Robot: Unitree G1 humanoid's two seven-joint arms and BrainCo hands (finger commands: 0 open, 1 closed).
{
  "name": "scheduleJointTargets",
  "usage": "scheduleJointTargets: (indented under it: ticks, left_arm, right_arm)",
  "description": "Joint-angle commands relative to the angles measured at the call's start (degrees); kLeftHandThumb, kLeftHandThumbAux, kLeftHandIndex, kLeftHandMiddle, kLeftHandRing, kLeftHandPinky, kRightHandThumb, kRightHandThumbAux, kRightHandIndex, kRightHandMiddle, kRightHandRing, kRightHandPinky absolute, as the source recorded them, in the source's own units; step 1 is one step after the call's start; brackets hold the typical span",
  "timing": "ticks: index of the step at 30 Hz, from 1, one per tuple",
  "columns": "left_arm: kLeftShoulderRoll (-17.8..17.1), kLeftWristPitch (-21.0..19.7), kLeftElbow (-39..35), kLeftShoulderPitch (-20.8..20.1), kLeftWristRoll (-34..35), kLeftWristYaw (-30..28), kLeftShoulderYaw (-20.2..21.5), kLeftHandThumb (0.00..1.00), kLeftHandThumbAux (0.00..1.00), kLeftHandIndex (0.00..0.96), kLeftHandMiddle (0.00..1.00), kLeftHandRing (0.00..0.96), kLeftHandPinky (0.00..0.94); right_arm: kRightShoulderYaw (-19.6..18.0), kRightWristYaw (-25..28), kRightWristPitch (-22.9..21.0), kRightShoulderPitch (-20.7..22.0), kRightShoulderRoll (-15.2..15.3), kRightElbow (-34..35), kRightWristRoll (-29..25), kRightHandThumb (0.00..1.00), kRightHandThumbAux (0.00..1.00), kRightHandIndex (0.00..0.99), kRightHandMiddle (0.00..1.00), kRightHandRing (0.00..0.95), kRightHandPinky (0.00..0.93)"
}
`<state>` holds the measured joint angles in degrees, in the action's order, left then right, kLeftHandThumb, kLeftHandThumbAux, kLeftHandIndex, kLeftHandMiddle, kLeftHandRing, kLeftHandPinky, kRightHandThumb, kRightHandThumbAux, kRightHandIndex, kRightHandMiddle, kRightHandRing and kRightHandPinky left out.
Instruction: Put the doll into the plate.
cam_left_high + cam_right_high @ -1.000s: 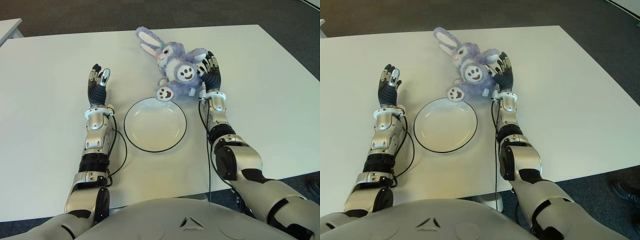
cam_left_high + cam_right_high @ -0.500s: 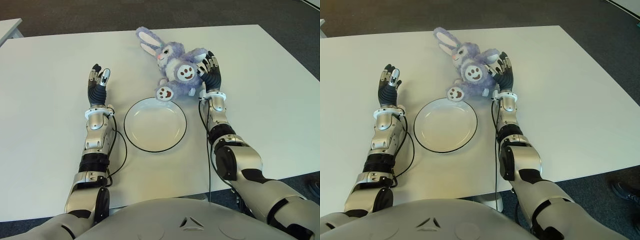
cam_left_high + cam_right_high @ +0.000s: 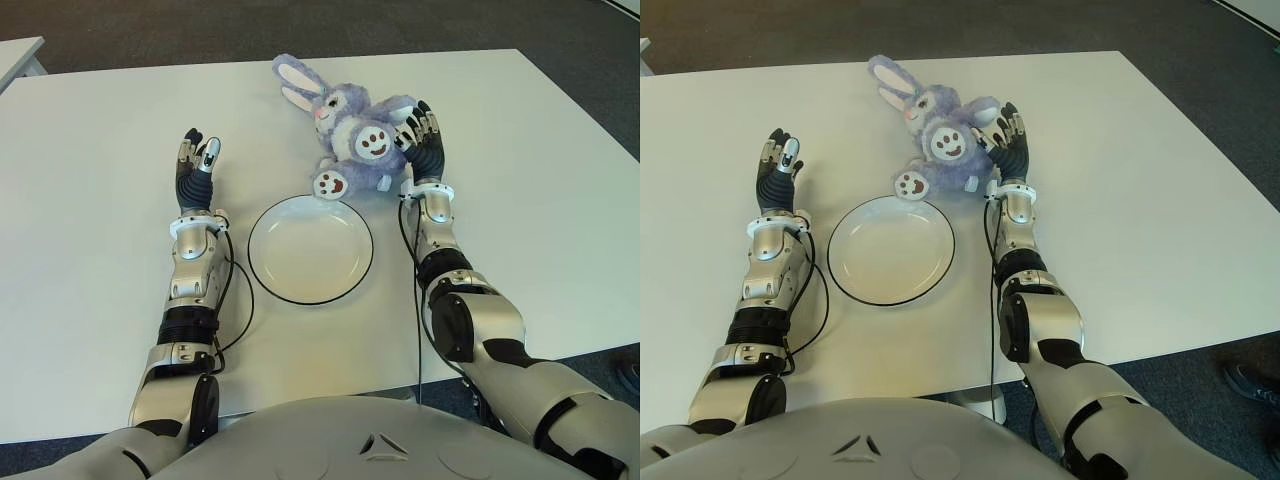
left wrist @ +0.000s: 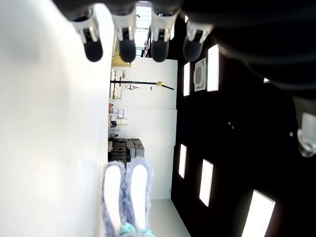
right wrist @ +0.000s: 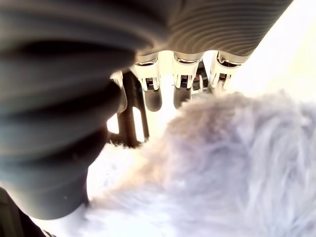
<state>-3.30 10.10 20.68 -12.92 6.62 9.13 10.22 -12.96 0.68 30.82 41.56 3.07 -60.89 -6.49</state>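
Observation:
A purple plush bunny doll [image 3: 352,132] lies on its back on the white table [image 3: 90,130], just beyond the white plate [image 3: 310,262], with one paw [image 3: 328,184] at the plate's far rim. My right hand [image 3: 424,140] stands against the doll's right side. Its fingers [image 5: 182,79] are stretched out past the fur [image 5: 227,168] and are not wrapped around it. My left hand [image 3: 197,165] shows left of the plate with its fingers straight and spread, holding nothing. The doll's ears [image 4: 126,195] appear far off in the left wrist view. The plate holds nothing.
The table's far edge [image 3: 400,53] runs just behind the doll, with dark carpet [image 3: 300,25] beyond. A black cable [image 3: 240,300] loops from my left forearm close to the plate's left rim. Another cable [image 3: 418,320] hangs along my right arm.
My right hand has shifted slightly forward against the doll, and the doll's belly and paw have nudged a little with it. The left arm has not moved.

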Motion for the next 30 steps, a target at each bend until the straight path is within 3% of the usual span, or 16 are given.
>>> scheduleJointTargets:
  ticks: [1,18,30]
  left_arm:
    - [2.38,-0.19,3.02,5.83,-0.49,0.19,-0.15,0.0,0.422,0.0,0.006,0.0,0.0]
    - [2.14,-0.21,3.34,5.68,-0.31,-0.33,-0.16,0.0,0.418,0.0,0.0,0.0,0.0]
    - [2.11,0.09,3.95,5.34,-0.27,-0.26,-0.17,0.0,0.412,0.0,0.006,0.0,0.0]
  right_arm:
    - [-0.54,0.2,0.51,-3.71,-0.22,-1.1,-0.53,0.132,0.807,0.055,0.05,0.049,0.072]
    - [-1.34,1.3,0.95,-3.73,-0.51,0.63,-1.72,0.12,0.797,0.058,0.049,0.051,0.079]
    - [-0.4,1.0,0.55,-4.07,0.07,2.55,0.04,0.024,0.736,0.038,0.04,0.018,0.0]
